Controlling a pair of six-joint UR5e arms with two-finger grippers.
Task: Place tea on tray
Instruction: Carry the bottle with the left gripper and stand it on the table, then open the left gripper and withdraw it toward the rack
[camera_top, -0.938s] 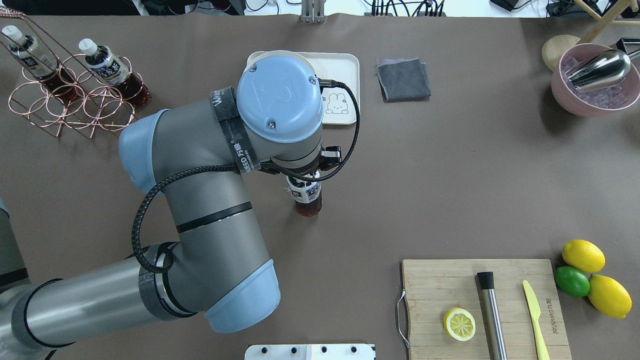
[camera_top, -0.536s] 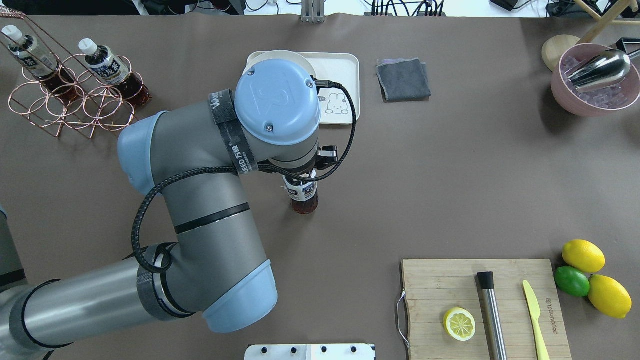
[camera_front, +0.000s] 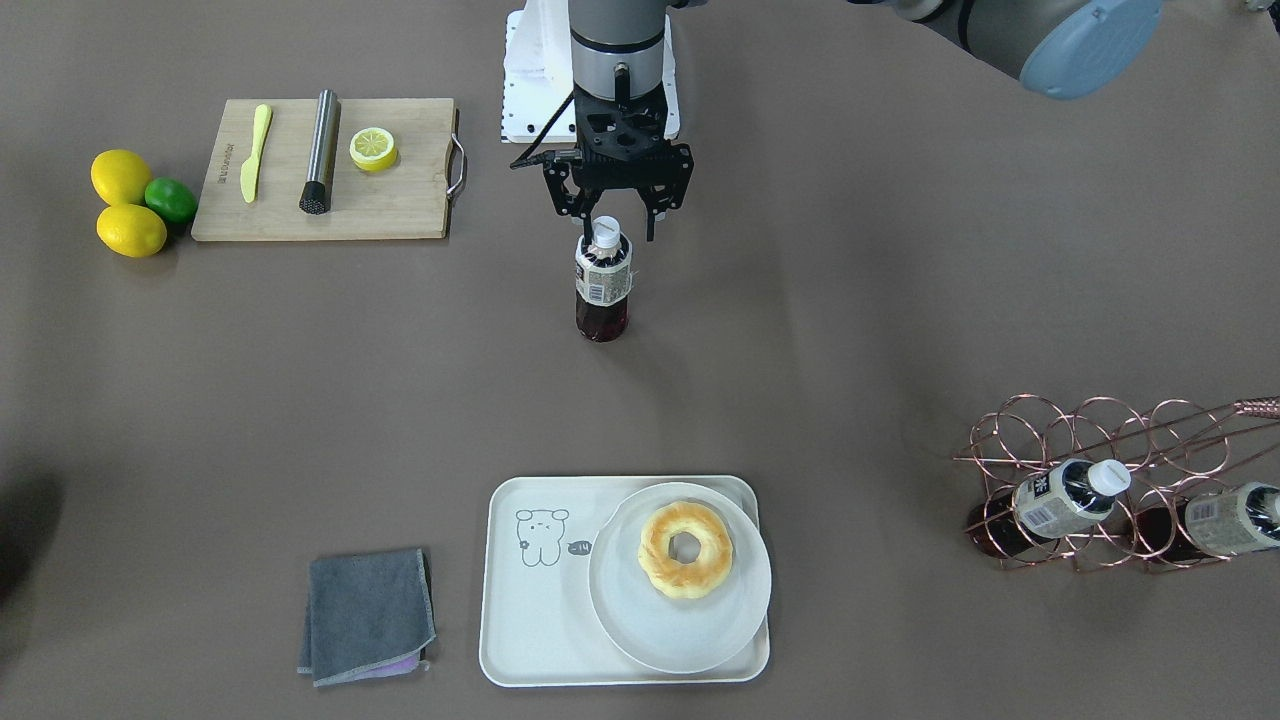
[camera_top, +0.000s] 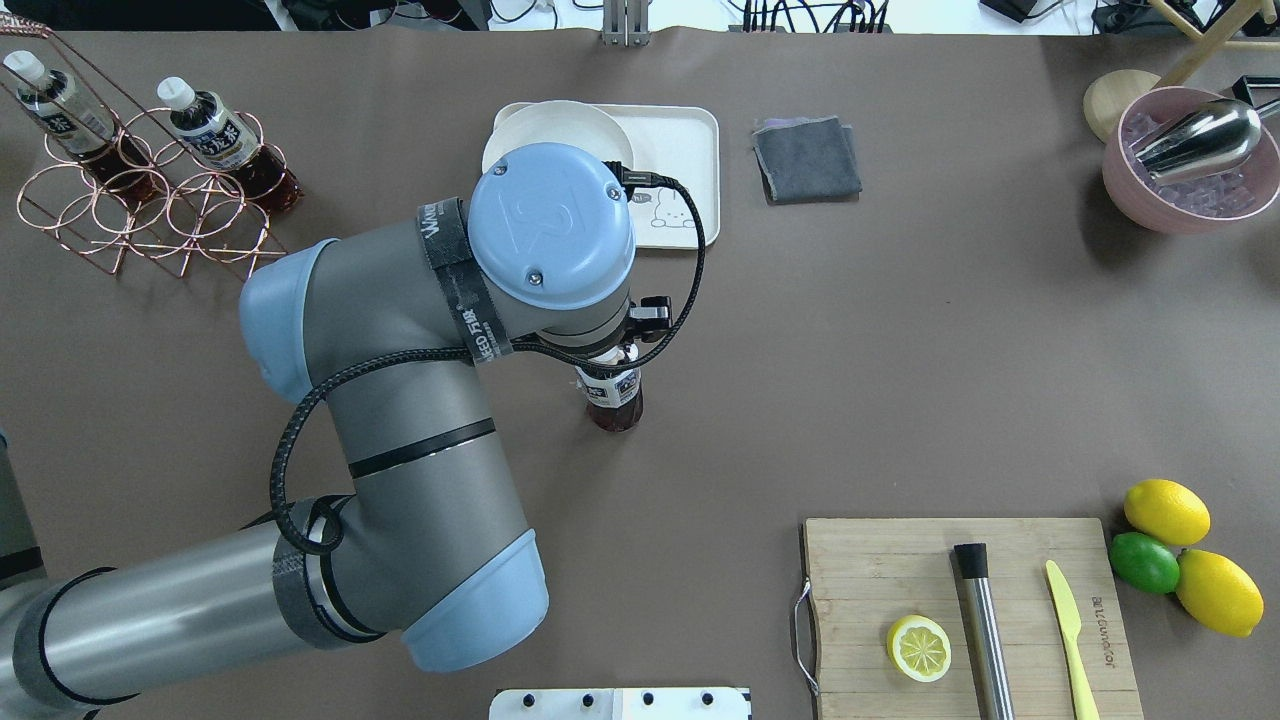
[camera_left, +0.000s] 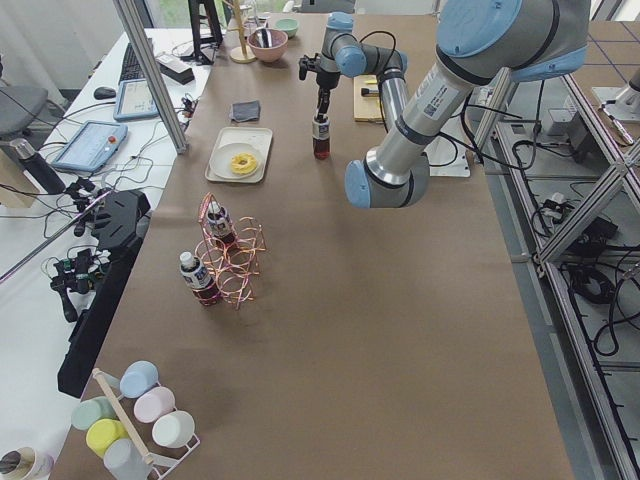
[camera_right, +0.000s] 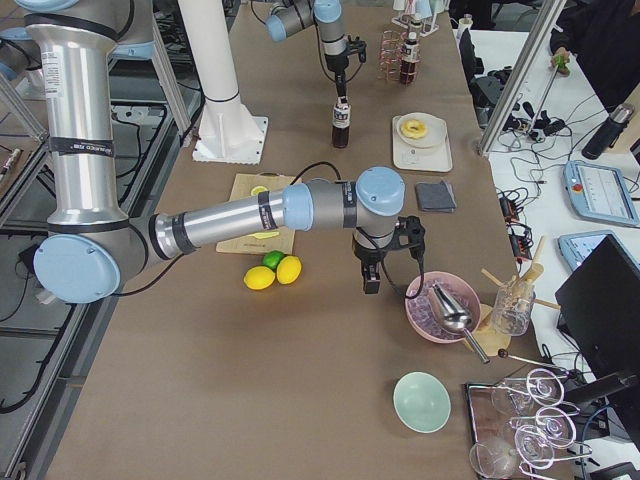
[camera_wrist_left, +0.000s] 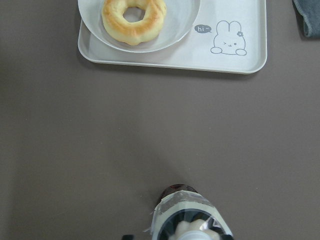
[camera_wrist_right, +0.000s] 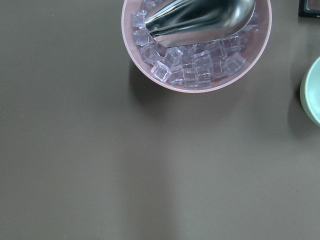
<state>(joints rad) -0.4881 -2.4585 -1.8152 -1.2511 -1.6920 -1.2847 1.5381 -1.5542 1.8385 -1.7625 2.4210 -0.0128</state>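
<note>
The tea bottle (camera_front: 602, 290) stands upright on the brown table near its middle, white cap up; it also shows in the overhead view (camera_top: 613, 395) and the left wrist view (camera_wrist_left: 187, 215). My left gripper (camera_front: 617, 225) hangs straight over it, open, with one finger on each side of the cap and a gap to it. The cream tray (camera_front: 530, 620) with the cartoon lies beyond the bottle, apart from it. It holds a round white plate (camera_front: 640, 620) with a doughnut (camera_front: 686, 549). My right gripper (camera_right: 368, 285) hangs beside the pink bowl; I cannot tell its state.
A copper wire rack (camera_front: 1100, 480) holds two more tea bottles (camera_front: 1065, 497). A grey cloth (camera_front: 368, 615) lies beside the tray. A cutting board (camera_front: 400, 205) carries a knife, muddler and lemon half. A pink bowl of ice (camera_wrist_right: 195, 65) sits below my right wrist.
My left wrist has shifted a little back toward the robot, uncovering more of the plate. The bottle stays at about the same spot on the table.
</note>
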